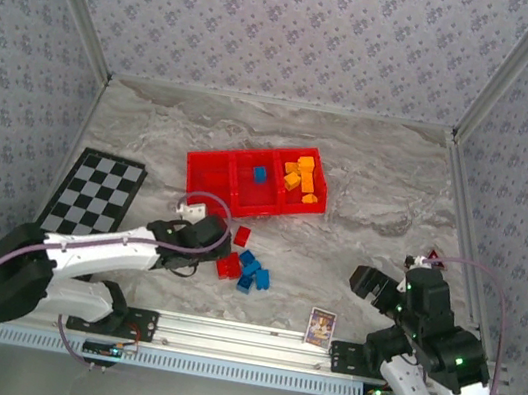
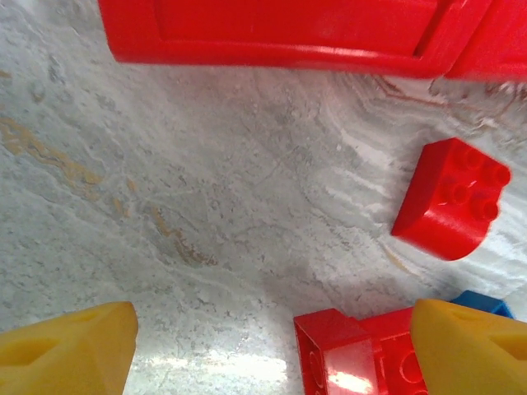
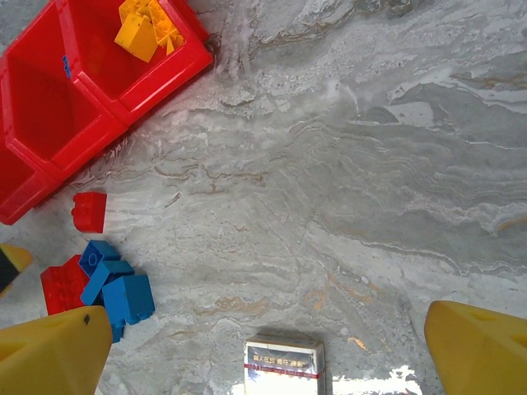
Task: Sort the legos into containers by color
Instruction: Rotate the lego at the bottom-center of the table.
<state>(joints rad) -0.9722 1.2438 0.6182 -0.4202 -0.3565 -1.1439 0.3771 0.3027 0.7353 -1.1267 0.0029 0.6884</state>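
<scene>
A black-and-white checkered board is lying on the grey marbled worktop, off to the left of the left gripper. That gripper is hanging low over the worktop with its yellow fingers standing wide apart, open and gripping nothing. A pair of red bricks is sitting between the fingers, close against the right-hand one and well clear of the other. Whether that finger is touching them I cannot tell. A cluster of blue bricks is lying just beyond them, on the gripper's right. A single red brick is lying ahead of the gripper and to its right, apart from the rest. Straight ahead, the red tray is stretching across, its near wall facing the gripper. One blue brick is lying in the tray's middle compartment, and orange bricks are heaping up in its right compartment. The right gripper is hovering above the worktop, its fingers spread wide, open and gripping nothing. A small picture card is lying on the worktop below it. The loose bricks are lying to this gripper's left, and the tray is sitting ahead of it to the left.
</scene>
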